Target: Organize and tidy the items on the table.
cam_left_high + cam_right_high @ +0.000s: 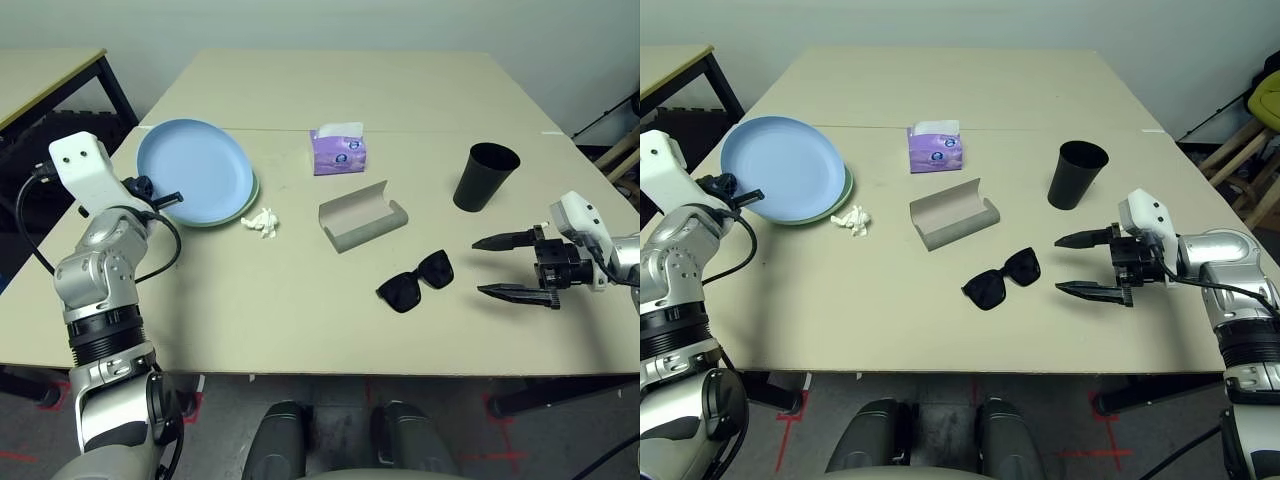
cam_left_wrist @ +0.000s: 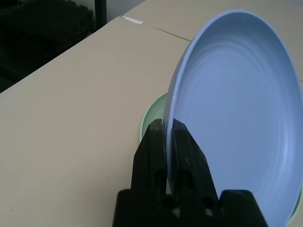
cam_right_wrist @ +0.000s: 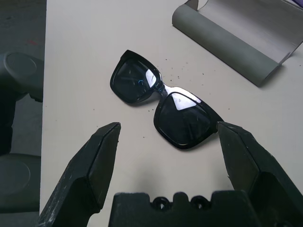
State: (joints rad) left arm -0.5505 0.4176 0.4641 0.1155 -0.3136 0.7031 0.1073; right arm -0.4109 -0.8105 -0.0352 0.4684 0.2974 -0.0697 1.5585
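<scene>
We have the left tool (image 2: pixel 169 137) clamped on the rim of the light blue plate (image 1: pixel 190 170), holding it over the pale green plate (image 2: pixel 150 118) at the worktop's (image 1: pixel 300 310) left, while the right tool (image 1: pixel 1080 265) gapes beside the black sunglasses (image 1: pixel 1002 279), likely next to grasp.

Stacked at the bench's (image 1: pixel 300 330) far left: one plate (image 1: pixel 190 165) upon another (image 1: pixel 250 200), paper wad (image 1: pixel 262 222) just beside. Centre: tissue pack (image 1: pixel 338 150) behind glasses case (image 1: pixel 362 215) (lying open). In front, sunglasses (image 1: pixel 415 281); cup (image 1: pixel 486 176) to the right.
</scene>
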